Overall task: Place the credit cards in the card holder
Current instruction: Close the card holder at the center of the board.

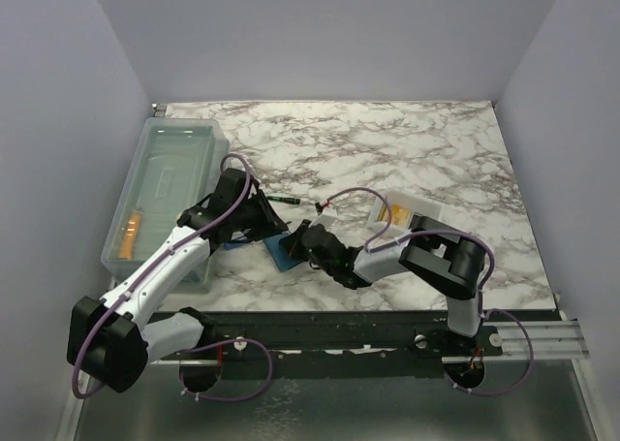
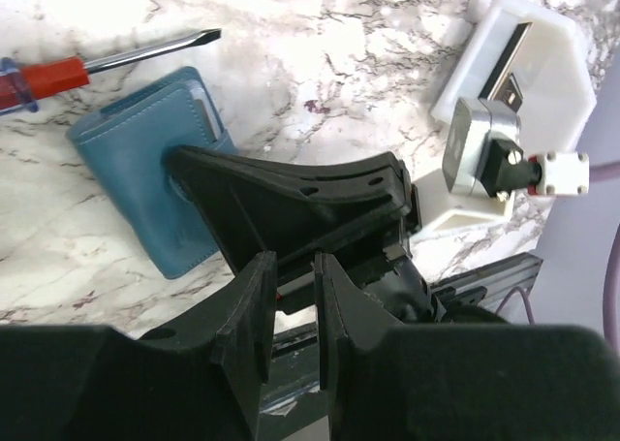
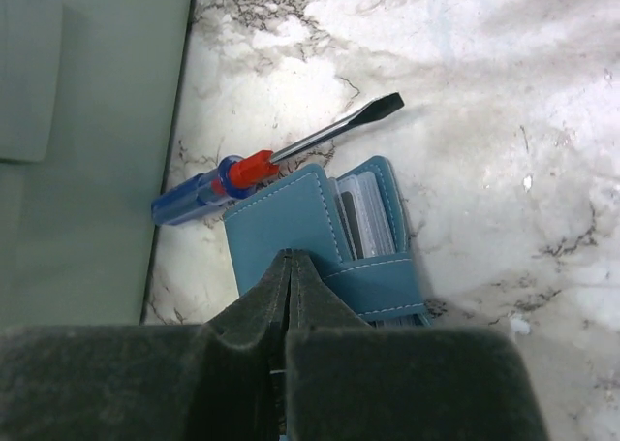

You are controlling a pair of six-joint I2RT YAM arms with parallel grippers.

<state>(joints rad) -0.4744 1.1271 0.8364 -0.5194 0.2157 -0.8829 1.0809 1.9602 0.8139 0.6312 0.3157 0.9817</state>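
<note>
The card holder (image 3: pixel 291 213), a teal-blue wallet, lies on the marble near the front, its flap partly lifted so the inner pockets show. My right gripper (image 3: pixel 291 259) is shut, and its tips press on the card holder's (image 2: pixel 136 184) cover; nothing sits between the jaws. My left gripper (image 2: pixel 295 276) hovers just left of and above the card holder (image 1: pixel 282 256), slightly open with nothing between the fingers. One golden-orange credit card (image 1: pixel 396 211) lies in the white tray (image 1: pixel 426 208). Another orange flat piece (image 1: pixel 133 230) lies in the clear bin.
A red-and-blue screwdriver (image 3: pixel 271 160) lies right behind the wallet. The big clear bin (image 1: pixel 165 184) stands along the left side, close to the left arm. The white tray (image 2: pixel 542 48) is right of the wallet, beside the right arm's wrist.
</note>
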